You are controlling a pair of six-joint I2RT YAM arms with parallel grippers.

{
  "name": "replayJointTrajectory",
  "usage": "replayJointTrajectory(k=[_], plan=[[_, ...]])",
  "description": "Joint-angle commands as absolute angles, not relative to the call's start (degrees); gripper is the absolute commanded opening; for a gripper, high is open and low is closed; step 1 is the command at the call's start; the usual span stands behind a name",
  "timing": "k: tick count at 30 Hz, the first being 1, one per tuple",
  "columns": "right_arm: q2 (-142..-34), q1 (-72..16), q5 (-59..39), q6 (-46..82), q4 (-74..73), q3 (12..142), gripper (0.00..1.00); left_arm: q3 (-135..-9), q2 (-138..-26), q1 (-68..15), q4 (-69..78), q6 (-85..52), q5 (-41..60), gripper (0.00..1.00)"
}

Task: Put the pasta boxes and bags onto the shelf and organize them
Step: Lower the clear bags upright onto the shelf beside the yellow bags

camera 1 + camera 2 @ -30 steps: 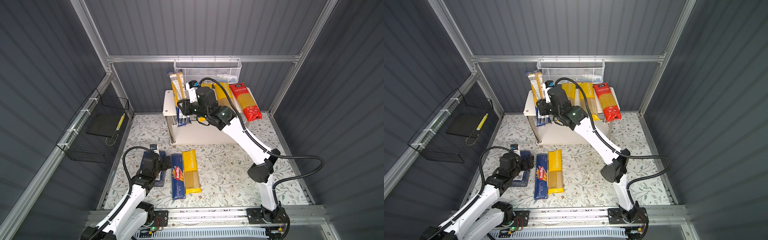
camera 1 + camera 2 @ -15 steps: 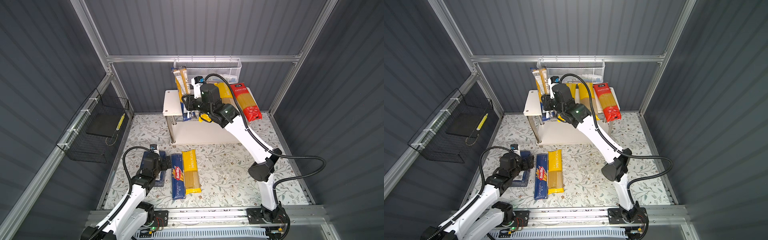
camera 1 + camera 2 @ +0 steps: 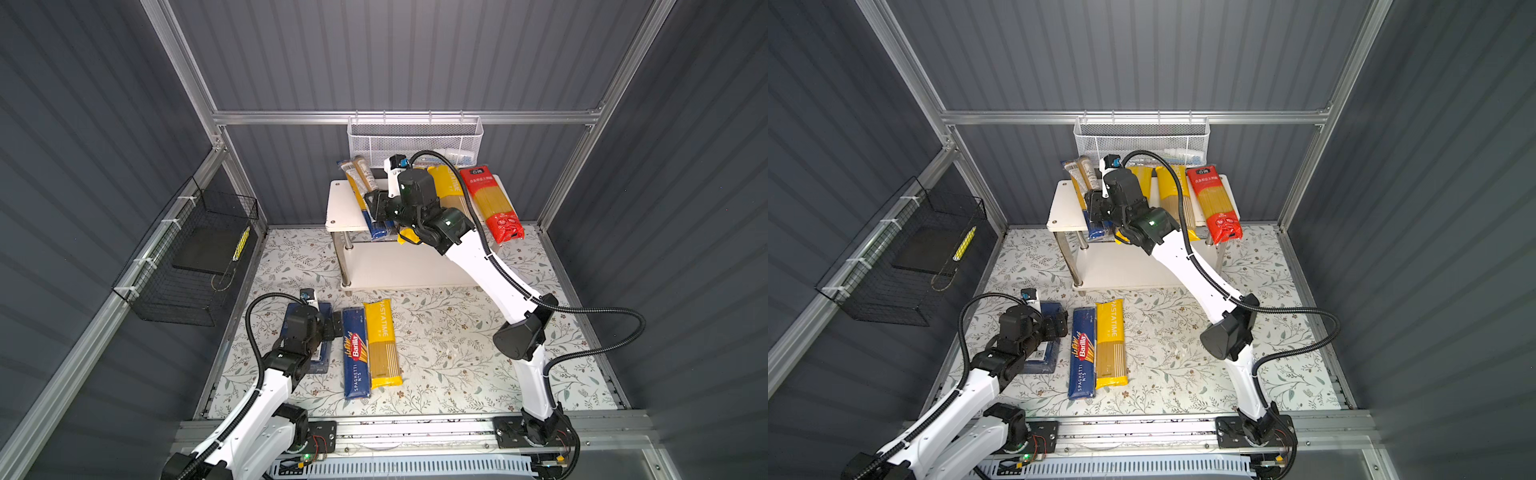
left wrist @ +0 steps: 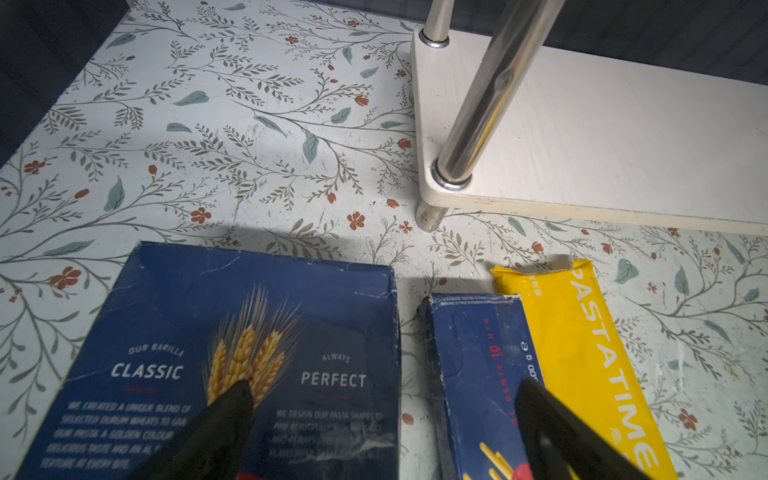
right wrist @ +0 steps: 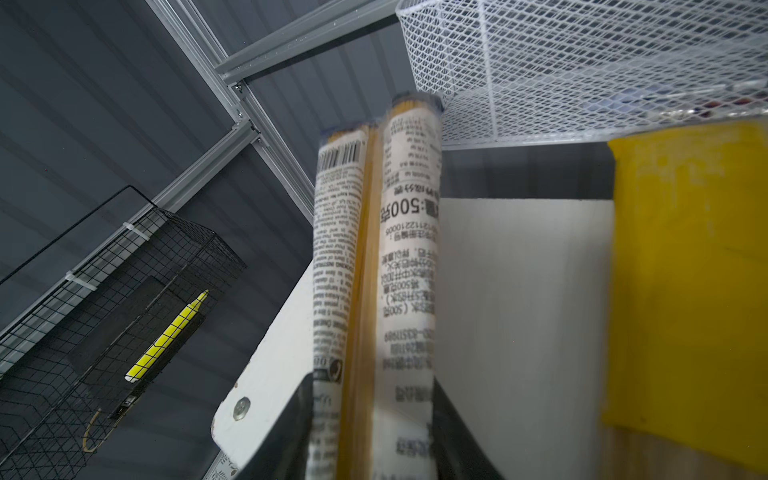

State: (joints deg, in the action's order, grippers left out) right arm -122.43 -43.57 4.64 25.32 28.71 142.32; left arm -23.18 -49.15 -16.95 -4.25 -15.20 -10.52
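Observation:
A clear bag with dark blue ends (image 3: pixel 358 178) (image 5: pixel 374 270) lies at a slant across the left part of the shelf's top board (image 3: pixel 338 208) (image 5: pixel 519 311). My right gripper (image 3: pixel 374 203) (image 5: pixel 372 386) is part open around the bag, one finger against each side. Two yellow bags (image 3: pixel 446 187) and a red bag (image 3: pixel 490 203) lie on the same board. On the floor lie the wide Barilla box (image 4: pixel 249 324), the narrow spaghetti box (image 3: pixel 355 353) (image 4: pixel 478 357) and a yellow PASTATIME bag (image 3: pixel 382 345) (image 4: pixel 590 340). My left gripper (image 3: pixel 332 328) (image 4: pixel 384 386) hovers open over the two boxes.
A white mesh basket (image 3: pixel 415 139) (image 5: pixel 582 62) hangs on the back wall just above the shelf. A black wire basket (image 3: pixel 195 257) with a yellow pen is on the left wall. The shelf's lower board (image 4: pixel 602 145) and chrome leg (image 4: pixel 482 104) stand just beyond the boxes.
My right gripper has carried the clear bag back over the top board, toward the mesh basket. The left arm has not moved.

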Motion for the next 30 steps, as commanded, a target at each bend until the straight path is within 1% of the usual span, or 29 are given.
replayJointTrajectory(k=[1,6,9,15,20,27,30], plan=[[-121.65,-43.07,5.86,25.46,21.97,145.67,0.39,-23.64,-48.95,-17.21,-4.39,-14.81,-10.99,0.99],[-121.47,-42.89,5.44,25.53,23.61,145.63,0.40,-23.67,-49.00,-17.18,-4.38,-14.85,-11.12,0.99],[-120.91,-42.98,4.45,25.19,24.53,145.63,0.43,-23.73,-49.05,-17.17,-4.38,-14.88,-11.20,0.99],[-117.62,-44.53,0.81,20.06,30.87,145.46,0.53,-23.80,-49.20,-17.24,-4.39,-14.97,-11.25,0.99],[-112.32,-47.20,2.10,15.20,36.89,140.71,0.61,-23.91,-49.48,-17.18,-4.38,-14.86,-11.21,0.99],[-109.69,-47.99,3.52,16.60,44.34,139.27,0.68,-23.99,-49.66,-17.17,-4.39,-14.92,-11.12,0.99],[-109.94,-48.25,3.13,17.22,45.96,139.31,0.69,-23.98,-49.75,-17.19,-4.35,-14.86,-11.08,0.99]])
